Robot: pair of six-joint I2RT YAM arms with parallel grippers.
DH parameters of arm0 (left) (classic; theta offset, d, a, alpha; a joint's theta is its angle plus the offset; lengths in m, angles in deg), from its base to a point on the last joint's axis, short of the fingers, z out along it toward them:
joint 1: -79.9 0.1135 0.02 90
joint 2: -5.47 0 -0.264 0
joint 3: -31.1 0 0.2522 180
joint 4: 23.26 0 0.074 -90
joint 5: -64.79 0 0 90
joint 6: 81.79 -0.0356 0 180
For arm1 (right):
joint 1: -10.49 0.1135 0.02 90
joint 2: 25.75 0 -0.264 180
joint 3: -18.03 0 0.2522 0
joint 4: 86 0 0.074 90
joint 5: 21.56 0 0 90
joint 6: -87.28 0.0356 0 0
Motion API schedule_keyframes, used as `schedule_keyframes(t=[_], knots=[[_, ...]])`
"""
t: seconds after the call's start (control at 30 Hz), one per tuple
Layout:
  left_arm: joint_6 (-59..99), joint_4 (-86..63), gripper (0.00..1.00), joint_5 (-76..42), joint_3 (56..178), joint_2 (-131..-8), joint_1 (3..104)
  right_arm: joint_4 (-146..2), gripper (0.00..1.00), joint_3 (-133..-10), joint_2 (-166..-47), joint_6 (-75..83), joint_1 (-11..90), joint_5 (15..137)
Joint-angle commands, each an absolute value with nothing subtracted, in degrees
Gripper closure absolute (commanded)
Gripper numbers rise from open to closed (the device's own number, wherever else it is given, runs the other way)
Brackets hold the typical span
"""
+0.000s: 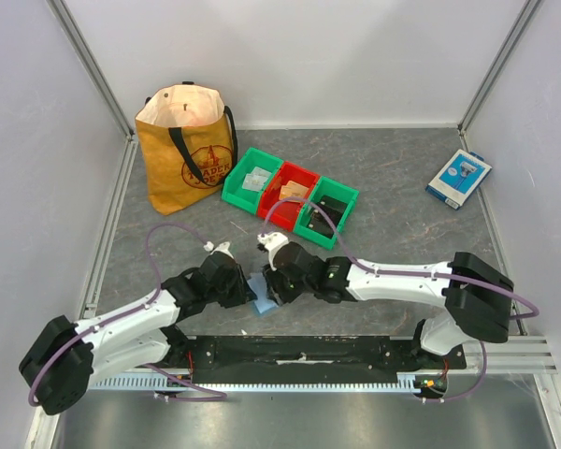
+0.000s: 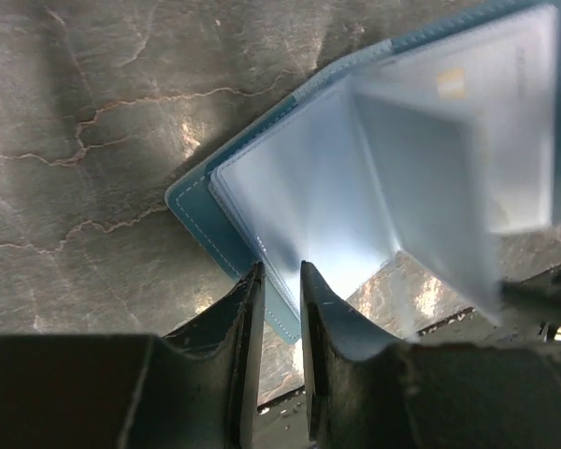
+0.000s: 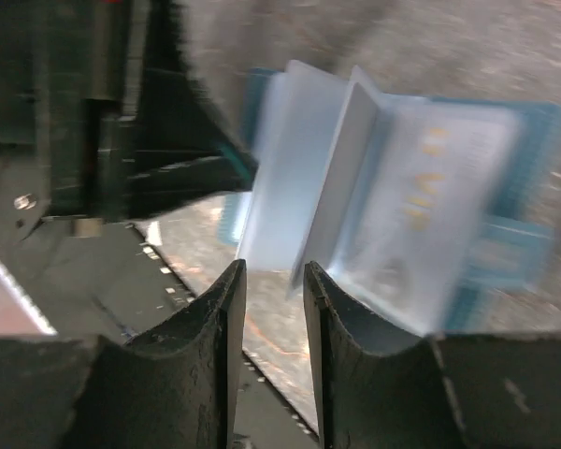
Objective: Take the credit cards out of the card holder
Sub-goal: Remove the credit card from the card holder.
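Note:
The dusty-blue card holder (image 1: 262,302) lies open near the table's front edge, between both grippers. In the left wrist view its teal cover (image 2: 194,202) and pale inner pockets fan upward. My left gripper (image 2: 280,281) is slightly open over the cover's near corner. In the right wrist view one pale pocket flap (image 3: 332,178) stands up, and a pale card with orange marks (image 3: 421,182) sits in a pocket. My right gripper (image 3: 275,273) has its jaws slightly apart just under the flap's edge, holding nothing. That view is blurred.
Three small bins stand mid-table: a green bin (image 1: 237,193) with pale cards, a red bin (image 1: 278,217) with tan cards, and a green bin (image 1: 310,227) with something dark. A tan tote bag (image 1: 187,150) stands at the back left. A blue-and-white box (image 1: 458,178) lies at the right.

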State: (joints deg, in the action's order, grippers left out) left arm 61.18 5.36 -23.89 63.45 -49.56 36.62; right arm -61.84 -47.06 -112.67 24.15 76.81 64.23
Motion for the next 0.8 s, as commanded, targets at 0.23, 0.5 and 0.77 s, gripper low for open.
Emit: schedule_keyframes(t=[0.23, 0.5, 0.77], knots=[[65.2, 10.4, 0.72, -29.2, 63.0, -40.0, 36.0, -65.6, 0.61, -51.0, -116.7, 20.3, 80.0, 73.5], [66.5, 16.4, 0.72, -33.6, 64.7, -31.0, 36.1, -65.1, 0.61, -48.6, -112.7, 22.1, 76.6, 69.8], [63.1, 0.1, 0.75, -23.8, 64.4, -39.3, 36.1, -75.0, 0.65, -42.6, -112.7, 24.7, 67.3, 79.2]])
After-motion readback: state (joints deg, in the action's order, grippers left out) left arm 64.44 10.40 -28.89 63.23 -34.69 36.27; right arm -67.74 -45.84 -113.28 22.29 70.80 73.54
